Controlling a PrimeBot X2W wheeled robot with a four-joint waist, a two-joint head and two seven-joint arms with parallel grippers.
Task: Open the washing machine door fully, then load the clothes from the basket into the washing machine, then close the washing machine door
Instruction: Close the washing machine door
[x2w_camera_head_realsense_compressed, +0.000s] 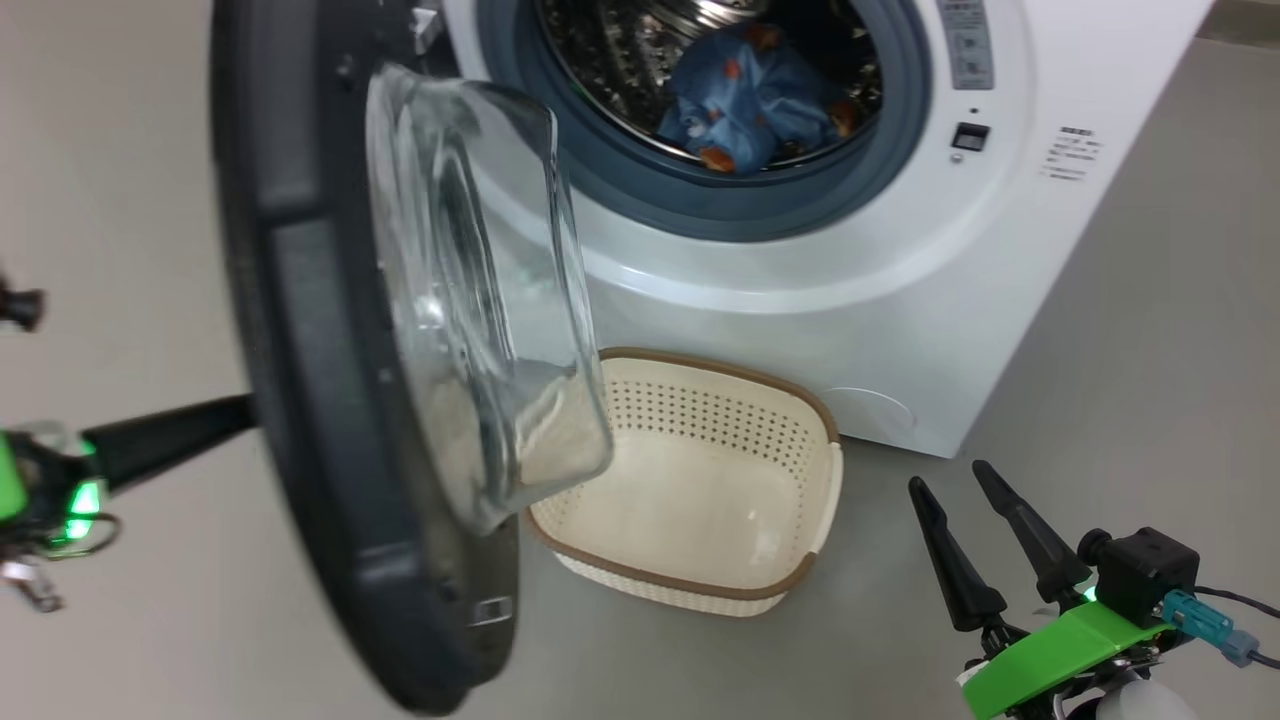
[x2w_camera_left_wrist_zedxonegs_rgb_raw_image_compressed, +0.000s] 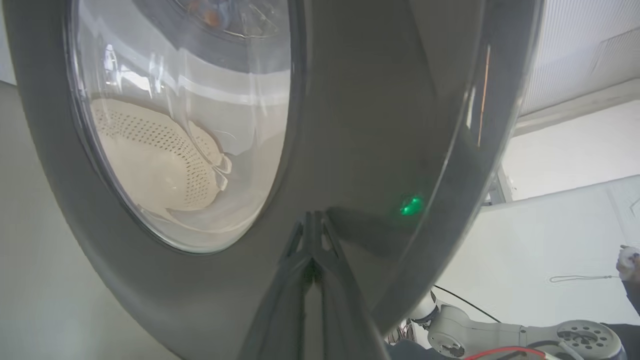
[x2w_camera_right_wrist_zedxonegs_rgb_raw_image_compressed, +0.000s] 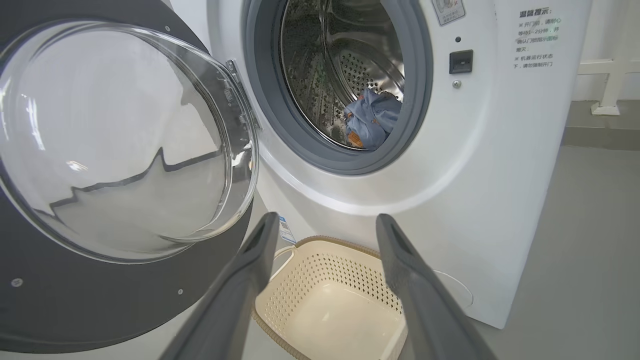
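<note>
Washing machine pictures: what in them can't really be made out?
Tips of the left tool: hidden behind the washing machine door, head view.
Number of the clothes: bunched together in the drum, head view.
Near-left corner of the basket: blurred behind the door's glass, head view.
Notices printed on the washing machine: too small to read, right wrist view.

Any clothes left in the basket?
No, the basket shows only its bare floor, and the clothes lie inside the drum.
</note>
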